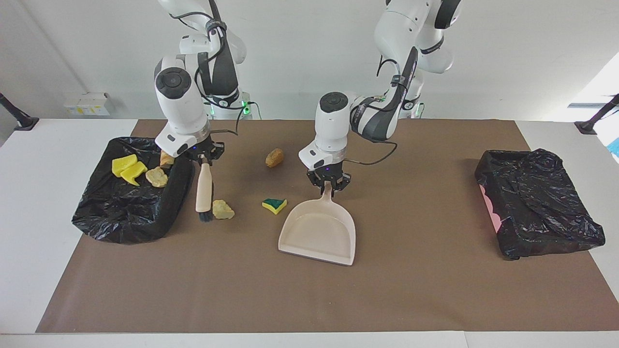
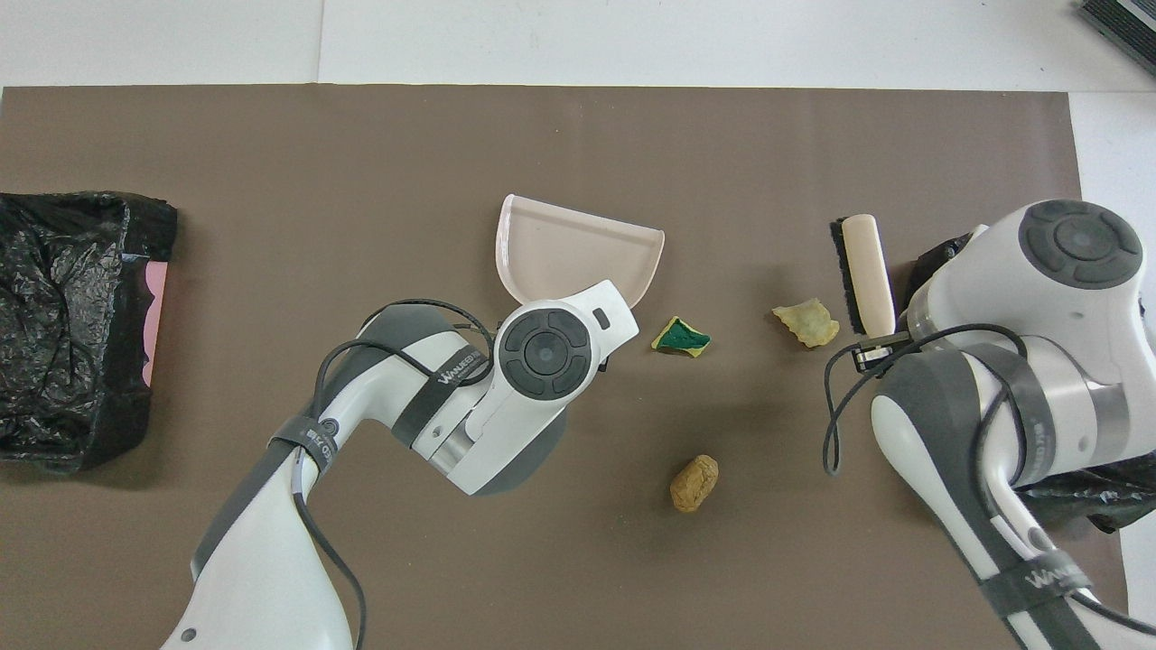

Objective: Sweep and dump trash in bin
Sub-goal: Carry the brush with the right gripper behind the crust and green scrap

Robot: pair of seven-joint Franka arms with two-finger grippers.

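A pale dustpan (image 2: 578, 253) lies at centre on the brown mat (image 2: 361, 162), the left arm over its handle. At three o'clock sit a green-and-yellow sponge piece (image 2: 682, 336), a tan chunk (image 2: 806, 322) and a brush (image 2: 864, 273); a brown lump (image 2: 694, 482) lies at five o'clock.

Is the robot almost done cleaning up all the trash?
Partly. Four scraps already lie in the black-lined bin at the right arm's end. The right gripper holds the brush and the left gripper holds the empty dustpan. Three pieces wait on the mat: a pale chunk, a green-and-yellow sponge and a brown lump.
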